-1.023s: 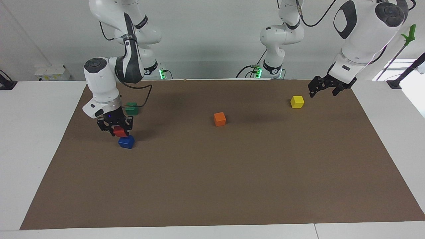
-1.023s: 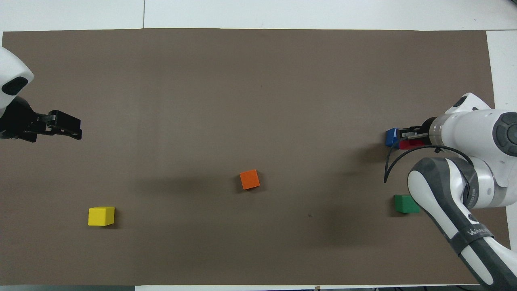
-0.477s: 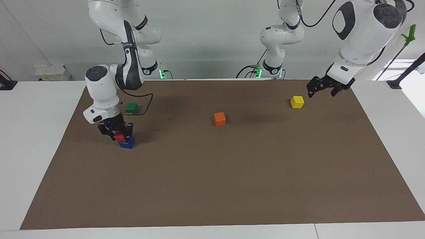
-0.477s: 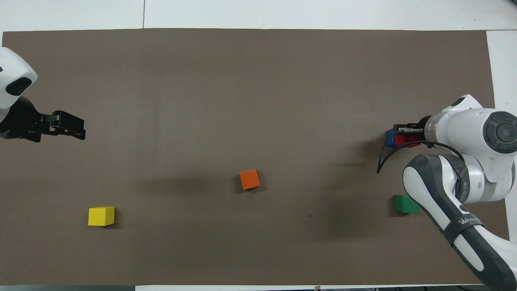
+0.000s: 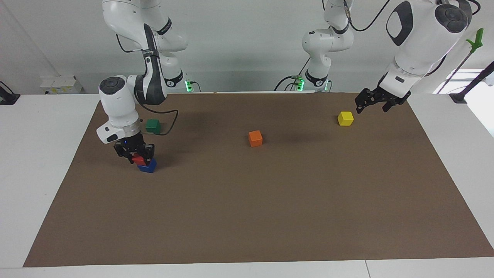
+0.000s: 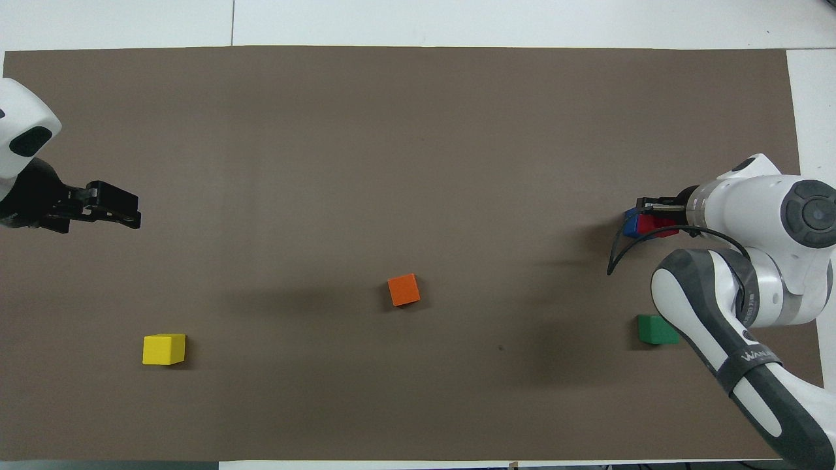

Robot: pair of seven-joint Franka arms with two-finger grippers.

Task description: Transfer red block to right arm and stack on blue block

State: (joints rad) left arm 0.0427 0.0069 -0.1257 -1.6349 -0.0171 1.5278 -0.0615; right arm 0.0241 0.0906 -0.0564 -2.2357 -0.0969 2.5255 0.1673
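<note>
Right gripper (image 5: 135, 153) fingers clamp the red block (image 5: 138, 160) resting on the blue block (image 5: 147, 166); left gripper (image 5: 371, 101), fingers parted, hangs above the brown mat (image 5: 270, 200).

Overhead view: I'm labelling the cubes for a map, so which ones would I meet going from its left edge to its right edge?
Yellow cube → orange cube → blue block, with the red block on it in the right gripper. The green cube overlaps that stack's span, so its order is unclear.

Matt brown paper-like table cover (image 5: 247, 216)
</note>
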